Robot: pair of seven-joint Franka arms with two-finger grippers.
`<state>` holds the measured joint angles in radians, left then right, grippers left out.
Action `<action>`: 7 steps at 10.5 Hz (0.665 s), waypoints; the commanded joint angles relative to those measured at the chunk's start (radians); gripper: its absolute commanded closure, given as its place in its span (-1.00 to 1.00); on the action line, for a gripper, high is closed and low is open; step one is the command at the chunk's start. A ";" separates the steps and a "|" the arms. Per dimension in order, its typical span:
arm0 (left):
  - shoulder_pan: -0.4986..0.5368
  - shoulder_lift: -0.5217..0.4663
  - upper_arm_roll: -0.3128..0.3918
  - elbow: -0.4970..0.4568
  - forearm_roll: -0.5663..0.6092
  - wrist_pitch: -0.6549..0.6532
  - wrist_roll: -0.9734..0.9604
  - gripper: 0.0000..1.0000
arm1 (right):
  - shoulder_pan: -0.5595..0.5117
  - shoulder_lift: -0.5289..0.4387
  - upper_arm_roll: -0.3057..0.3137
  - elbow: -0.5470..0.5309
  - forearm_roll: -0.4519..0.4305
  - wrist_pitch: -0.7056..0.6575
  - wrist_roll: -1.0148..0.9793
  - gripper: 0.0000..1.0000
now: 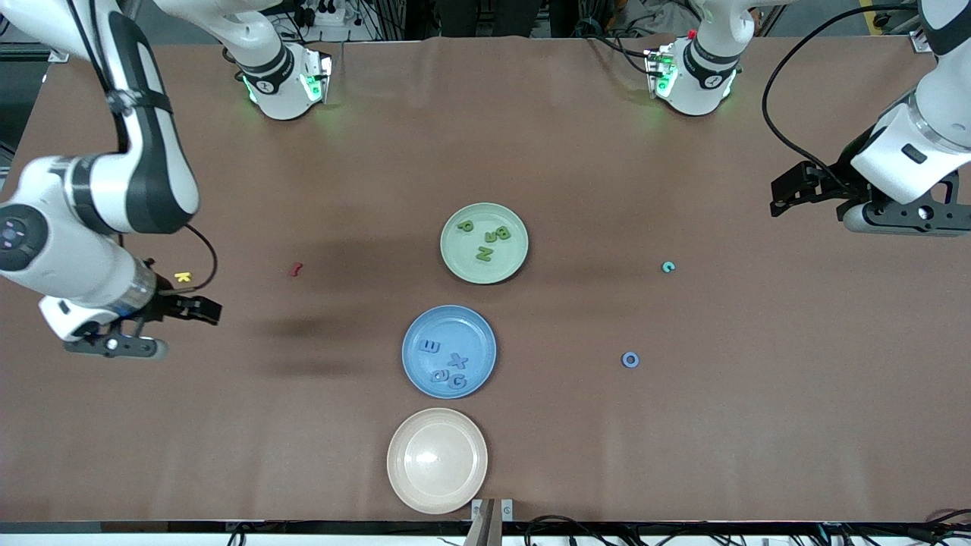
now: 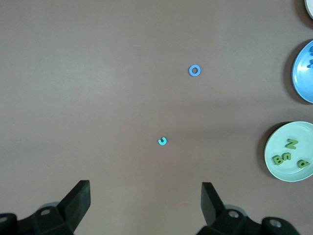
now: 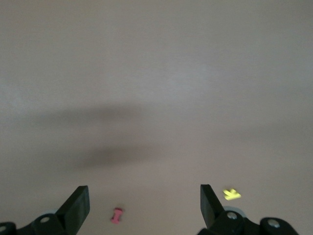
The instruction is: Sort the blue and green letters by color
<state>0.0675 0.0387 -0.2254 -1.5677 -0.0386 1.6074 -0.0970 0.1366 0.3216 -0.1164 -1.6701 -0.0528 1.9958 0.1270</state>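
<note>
Three or more olive green letters (image 1: pixel 485 253) lie in the pale green plate (image 1: pixel 463 262) at the table's middle. Several blue letters (image 1: pixel 458 362) lie in the blue plate (image 1: pixel 474 334), nearer the front camera. A loose blue ring-shaped O (image 1: pixel 630 359) (image 2: pixel 195 70) and a teal C (image 1: pixel 667 267) (image 2: pixel 163 141) rest on the bare table toward the left arm's end. My left gripper (image 1: pixel 783 199) (image 2: pixel 145 196) hangs open and empty over that end, apart from both. My right gripper (image 1: pixel 203 309) (image 3: pixel 144 200) is open and empty over the right arm's end.
A beige plate (image 1: pixel 437 459) with nothing in it sits nearest the front camera. A yellow K (image 1: pixel 182 277) (image 3: pixel 232 195) and a dark red letter (image 1: pixel 296 268) (image 3: pixel 117 215) lie near my right gripper. Edges of the green plate (image 2: pixel 274 147) and blue plate (image 2: pixel 304 73) show in the left wrist view.
</note>
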 commanded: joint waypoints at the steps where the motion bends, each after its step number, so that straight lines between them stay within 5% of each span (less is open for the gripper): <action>1: 0.002 0.004 -0.005 0.000 0.019 0.008 0.003 -1.00 | -0.018 -0.094 -0.020 0.036 -0.019 -0.157 -0.009 -1.00; 4: 0.002 0.004 -0.005 0.002 0.019 0.008 0.003 -1.00 | -0.029 -0.154 -0.035 0.154 -0.021 -0.392 -0.007 -1.00; 7: 0.002 0.004 -0.005 0.002 0.019 0.008 0.003 -1.00 | -0.029 -0.226 -0.043 0.188 -0.022 -0.462 0.003 -1.00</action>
<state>0.0675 0.0452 -0.2254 -1.5688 -0.0386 1.6103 -0.0970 0.1166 0.1391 -0.1629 -1.5034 -0.0627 1.5835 0.1262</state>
